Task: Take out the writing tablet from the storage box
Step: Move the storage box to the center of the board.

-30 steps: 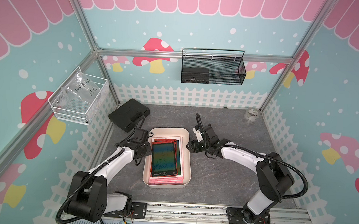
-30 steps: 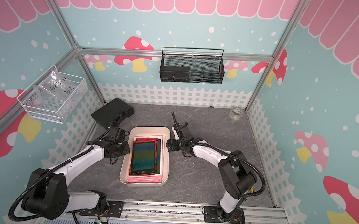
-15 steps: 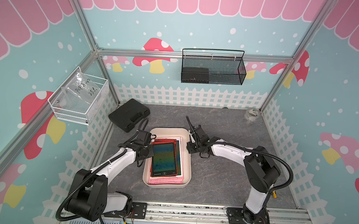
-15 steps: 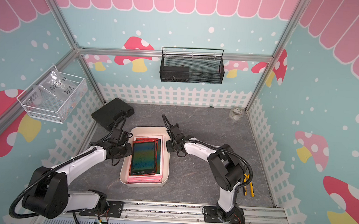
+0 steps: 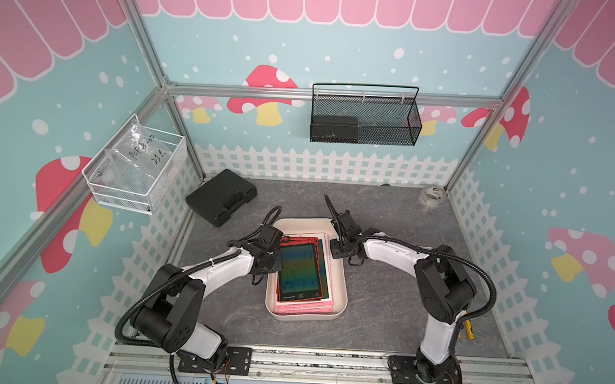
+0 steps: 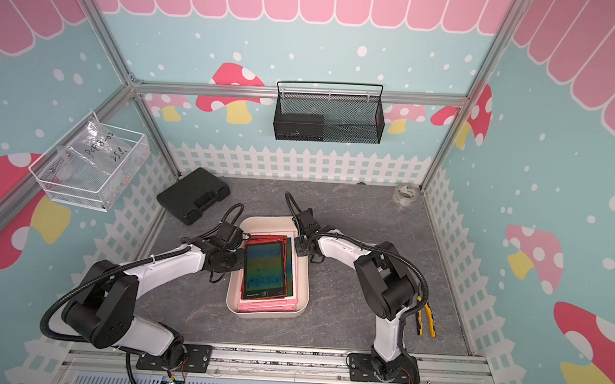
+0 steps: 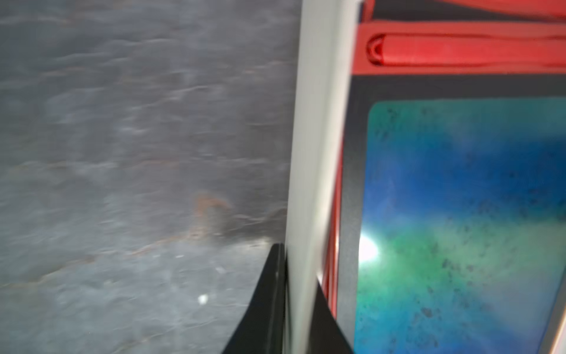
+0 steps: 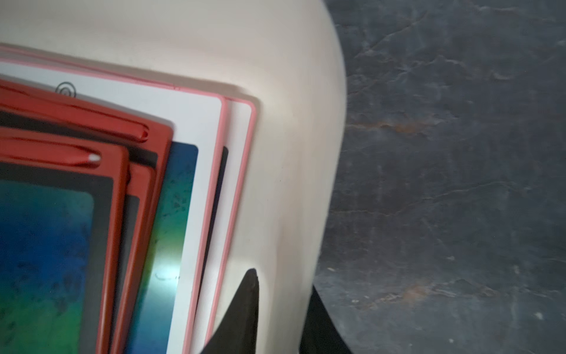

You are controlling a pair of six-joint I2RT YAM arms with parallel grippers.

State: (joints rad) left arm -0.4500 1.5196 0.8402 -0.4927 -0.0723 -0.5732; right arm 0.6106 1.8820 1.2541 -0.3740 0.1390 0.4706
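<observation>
L gripper pinching left wall of storage box. R gripper straddles right wall; squeezing or not, can't tell. Target writing tablet atop stack inside box, ungripped. Risk: box tips if lifted unevenly, stack slides; smooth wall may slip.

The storage box is smooth plastic, the writing tablet glossy-screened, the tabletop matt stone-look.

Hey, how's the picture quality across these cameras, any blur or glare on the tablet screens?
Left wrist view: the table and the box wall are smeared by motion blur, and a white glare spot sits on the top tablet. Right wrist view: sharper, with glare on a lower tablet. Both top views: sharp and evenly lit.
</observation>
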